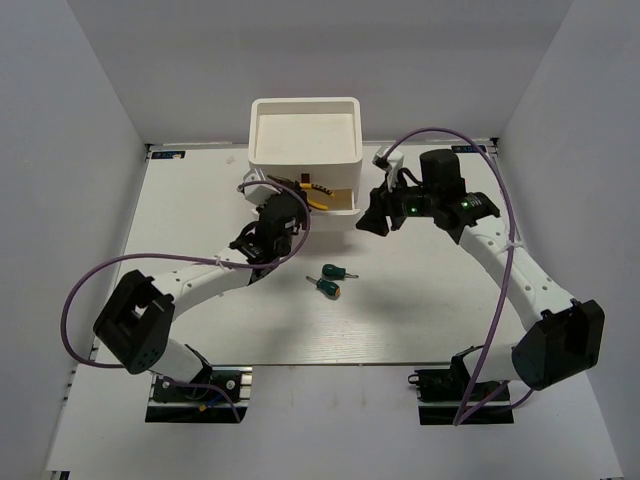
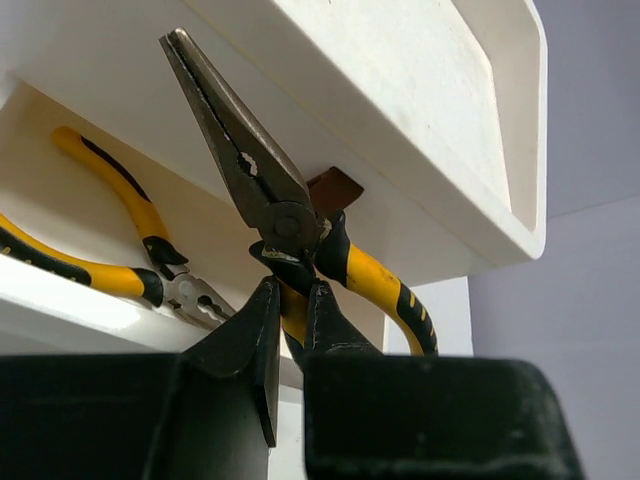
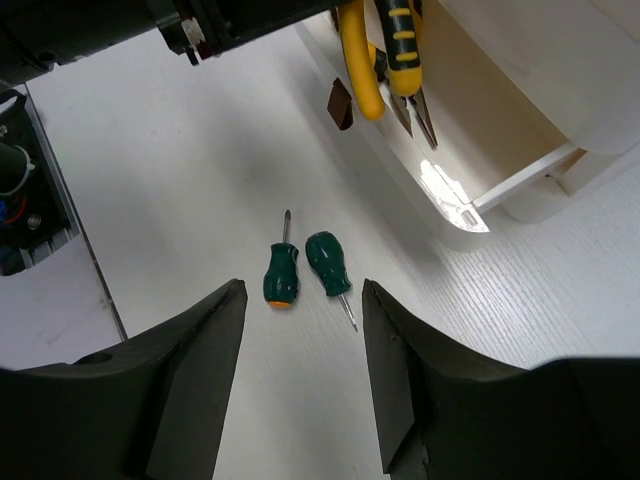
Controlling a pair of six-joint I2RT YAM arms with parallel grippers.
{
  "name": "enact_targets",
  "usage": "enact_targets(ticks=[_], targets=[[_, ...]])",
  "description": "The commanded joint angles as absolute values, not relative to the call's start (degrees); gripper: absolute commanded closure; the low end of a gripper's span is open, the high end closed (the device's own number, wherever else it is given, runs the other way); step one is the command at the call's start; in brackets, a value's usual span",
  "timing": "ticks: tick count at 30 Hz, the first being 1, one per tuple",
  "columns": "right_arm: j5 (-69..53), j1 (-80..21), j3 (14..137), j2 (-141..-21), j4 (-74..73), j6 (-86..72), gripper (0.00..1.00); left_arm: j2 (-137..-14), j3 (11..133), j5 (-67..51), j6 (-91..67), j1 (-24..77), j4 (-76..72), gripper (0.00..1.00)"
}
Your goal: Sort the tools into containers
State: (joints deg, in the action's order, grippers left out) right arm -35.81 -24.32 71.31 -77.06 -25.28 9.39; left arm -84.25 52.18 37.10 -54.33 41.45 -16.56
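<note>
Top view: white organizer (image 1: 304,130) at upper centre, its drawer (image 1: 343,198) pulled open toward the arms. Left gripper (image 1: 296,195) sits at the drawer's front edge; right gripper (image 1: 368,223) hangs just right of the drawer. Two stubby green screwdrivers (image 1: 327,288) lie side by side at centre.

Left wrist view: left gripper clamped on yellow-handled pliers (image 2: 275,200), nose pointing to upper left. Second pliers (image 2: 120,250) lie inside the drawer, left of frame.

Right wrist view: right gripper's fingers stand apart, nothing between them; screwdrivers on the table at frame centre

pliers (image 2: 120,215) in drawer (image 2: 60,310), screwdrivers (image 1: 326,288) before organizer (image 1: 303,150)
</note>
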Motion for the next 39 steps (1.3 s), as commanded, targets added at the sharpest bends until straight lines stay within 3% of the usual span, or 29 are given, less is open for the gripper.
enact_targets(ticks=[1,23,29,39], targets=[[-37.9,-22.9,70.5,-75.3,-23.2,8.7,0.44,-83.7,55.5,38.6,-56.4,41.0,-18.8,1.0],[-40.4,-20.9,67.7,-73.7,-22.9,8.4,0.44,-87.5,57.7,41.5,-64.1,41.0,-14.4,0.99],[-40.6,-20.7,67.4,-73.7,-22.7,8.3,0.44,-88.1,58.3,41.5,-65.1,41.0,-11.7,0.74],[-40.8,-20.1,66.6,-73.3,-22.4,8.1,0.44,-89.7,59.5,40.4,-66.3,41.0,-10.6,0.54]])
